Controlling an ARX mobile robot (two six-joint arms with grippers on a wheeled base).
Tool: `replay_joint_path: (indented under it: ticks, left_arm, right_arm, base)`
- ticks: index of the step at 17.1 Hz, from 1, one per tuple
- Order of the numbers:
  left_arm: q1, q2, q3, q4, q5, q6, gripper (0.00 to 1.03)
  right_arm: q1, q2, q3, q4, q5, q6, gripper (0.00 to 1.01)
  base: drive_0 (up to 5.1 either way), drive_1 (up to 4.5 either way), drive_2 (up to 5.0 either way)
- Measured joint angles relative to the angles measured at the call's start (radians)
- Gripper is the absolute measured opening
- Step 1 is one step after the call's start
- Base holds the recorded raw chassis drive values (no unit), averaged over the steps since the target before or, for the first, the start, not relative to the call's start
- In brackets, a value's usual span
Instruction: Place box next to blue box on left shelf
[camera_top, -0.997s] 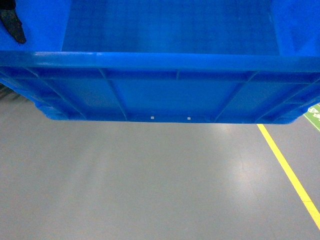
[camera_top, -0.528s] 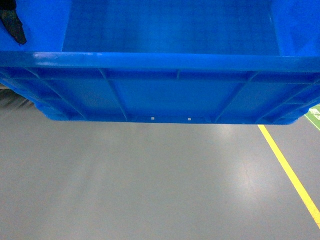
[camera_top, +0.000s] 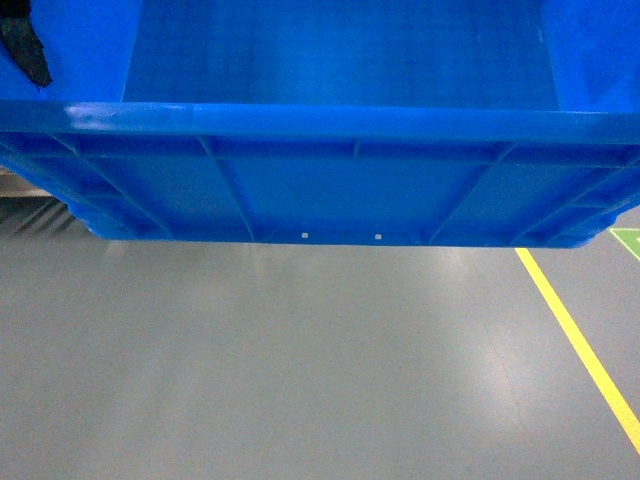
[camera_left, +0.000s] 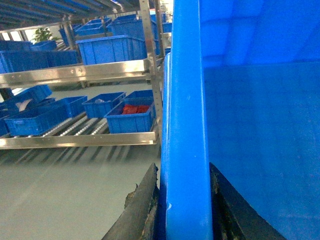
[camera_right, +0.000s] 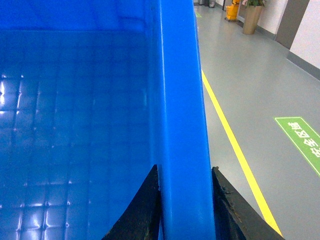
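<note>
Box (camera_top: 340, 170) carried clear of the floor, left gripper (camera_left: 182, 210) and right gripper (camera_right: 184, 210) each clamped on a side rim; rigid, empty, probably light, slick plastic, so keep rim grips.

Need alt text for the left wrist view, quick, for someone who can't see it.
The left gripper clamps the rim of the box, which fills the right half. Left of it, across grey floor, the left shelf holds several blue bins on its rollers.
</note>
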Motion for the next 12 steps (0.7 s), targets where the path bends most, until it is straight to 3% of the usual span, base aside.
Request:
replay_joint_path:
  ticks: [12]
  left_arm:
    - [0.0, 0.0, 0.0, 0.0, 0.0, 0.0, 0.2]
  right_arm:
    - [0.0, 0.0, 0.0, 0.0, 0.0, 0.0, 0.21]
  base:
    - [0.0, 4.23, -4.3]
